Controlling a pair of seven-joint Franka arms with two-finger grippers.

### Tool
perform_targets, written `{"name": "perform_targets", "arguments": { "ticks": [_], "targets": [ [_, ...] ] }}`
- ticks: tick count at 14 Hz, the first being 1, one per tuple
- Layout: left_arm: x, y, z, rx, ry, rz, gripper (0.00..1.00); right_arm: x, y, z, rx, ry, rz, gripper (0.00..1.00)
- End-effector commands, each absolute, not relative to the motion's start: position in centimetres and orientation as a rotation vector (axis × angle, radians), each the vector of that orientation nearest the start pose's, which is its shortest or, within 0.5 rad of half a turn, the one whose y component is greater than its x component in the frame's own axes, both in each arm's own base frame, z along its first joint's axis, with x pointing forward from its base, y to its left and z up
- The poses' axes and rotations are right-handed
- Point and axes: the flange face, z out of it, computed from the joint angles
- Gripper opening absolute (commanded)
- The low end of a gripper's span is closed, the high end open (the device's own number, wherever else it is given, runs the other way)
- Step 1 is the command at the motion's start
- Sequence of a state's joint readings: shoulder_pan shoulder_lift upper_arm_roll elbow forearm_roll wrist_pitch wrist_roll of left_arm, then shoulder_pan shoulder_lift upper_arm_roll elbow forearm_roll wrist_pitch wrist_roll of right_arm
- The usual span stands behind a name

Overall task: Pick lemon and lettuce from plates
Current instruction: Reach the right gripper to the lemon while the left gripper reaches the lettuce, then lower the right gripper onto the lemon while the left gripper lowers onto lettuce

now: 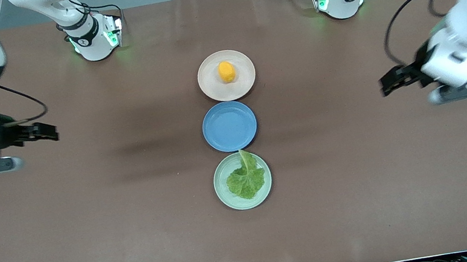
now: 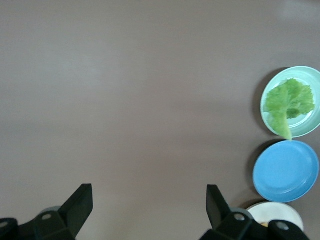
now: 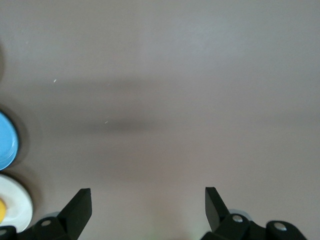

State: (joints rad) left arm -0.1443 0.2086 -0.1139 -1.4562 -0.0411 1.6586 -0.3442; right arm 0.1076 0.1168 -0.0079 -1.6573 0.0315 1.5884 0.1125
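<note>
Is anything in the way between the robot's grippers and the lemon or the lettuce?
Nothing visible. The lemon lies uncovered on the beige plate, the lettuce on the green plate. The left gripper and right gripper, both open, hang over bare table.

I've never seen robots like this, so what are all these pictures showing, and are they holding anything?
These are two robot arms at a brown table. The big picture looks down from above. The other two come from little cameras on the arms' wrists.

In a row in the middle lie three plates. The beige plate, farthest from the front camera, holds a lemon. The blue plate sits in the middle with nothing on it. The green plate, nearest the camera, holds a lettuce leaf.

The left gripper waits open over bare table at its end, holding nothing. The right gripper does the same at its end.
</note>
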Motion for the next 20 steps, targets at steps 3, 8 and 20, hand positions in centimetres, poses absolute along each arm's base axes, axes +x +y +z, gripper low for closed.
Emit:
{"name": "perform_targets", "arguments": {
  "ticks": [3, 8, 20],
  "targets": [
    [62.1, -26.0, 49.3, -3.223, -0.346, 0.006, 1.0, 52.9, 22.4, 54.2, -3.076, 0.057, 0.267, 1.0],
    [62.6, -36.8, 40.3, -3.298, -0.637, -0.161, 1.0, 43.6, 39.1, 48.8, -3.033, 0.177, 0.213, 1.0],
    [61.1, -47.0, 23.9, -3.302, -0.962, -0.093, 1.0, 29.4, 51.7, 26.5, -3.167, 0.158, 0.0, 1.0]
  ]
}}
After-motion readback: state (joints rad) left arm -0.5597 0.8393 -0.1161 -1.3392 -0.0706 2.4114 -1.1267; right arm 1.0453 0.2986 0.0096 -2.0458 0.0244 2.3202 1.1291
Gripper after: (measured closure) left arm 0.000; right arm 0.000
